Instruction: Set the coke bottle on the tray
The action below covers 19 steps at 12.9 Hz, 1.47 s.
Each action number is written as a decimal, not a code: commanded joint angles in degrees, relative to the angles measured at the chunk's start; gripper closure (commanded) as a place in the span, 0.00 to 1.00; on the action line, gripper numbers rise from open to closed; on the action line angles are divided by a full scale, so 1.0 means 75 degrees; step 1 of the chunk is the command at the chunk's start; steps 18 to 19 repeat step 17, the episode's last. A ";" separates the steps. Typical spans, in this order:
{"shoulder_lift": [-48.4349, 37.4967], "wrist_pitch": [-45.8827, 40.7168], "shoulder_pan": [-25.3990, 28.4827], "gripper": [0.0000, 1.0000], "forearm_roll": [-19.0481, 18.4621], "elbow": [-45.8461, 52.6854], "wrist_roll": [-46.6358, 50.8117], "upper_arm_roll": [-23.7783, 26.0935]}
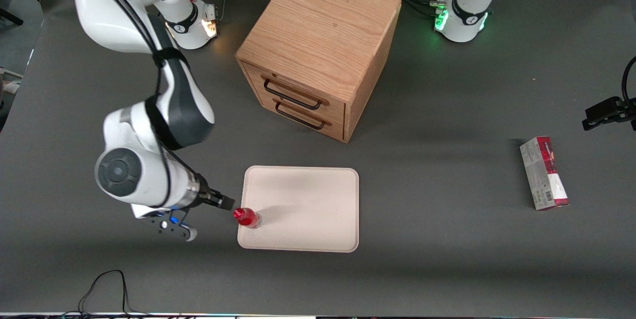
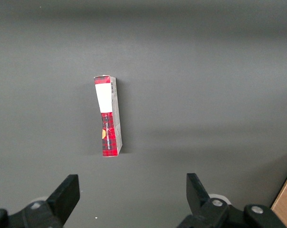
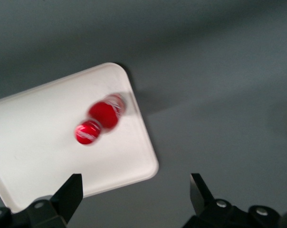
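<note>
The glossy white arm [image 1: 149, 125] has dark grey joints, black cabling, and a black hand [image 1: 226, 203].

A robotics lab bench is shown, not a home or shop. A plain dark grey table [image 1: 447, 259] is seen, with two white robot arms bolted on at bases lit by status lights, one amber [image 1: 208, 26] and one green [image 1: 439, 21]. Loose cables [image 1: 107, 286] are trailed over the table's edge. A wooden drawer cabinet [image 1: 318, 53] is set as a prop between the two bases, and nearer the front camera than it lies a cream tray [image 1: 308, 209]. The working arm's gripper [image 1: 226, 203], fingers spread, is held beside that tray. A lone carton [image 1: 543, 172] lies toward the parked arm's end.
</note>
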 commanded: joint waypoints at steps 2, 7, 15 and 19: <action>-0.2648 0.0132 -0.0361 0.00 0.0080 -0.3252 -0.1852 -0.0118; -0.5332 0.0027 -0.0818 0.00 -0.0293 -0.5646 -0.3858 -0.0447; -0.5571 -0.1156 -0.1217 0.00 -0.0459 -0.4571 -0.3872 -0.0259; -0.5572 -0.1192 -0.1229 0.00 -0.0459 -0.4490 -0.3860 -0.0248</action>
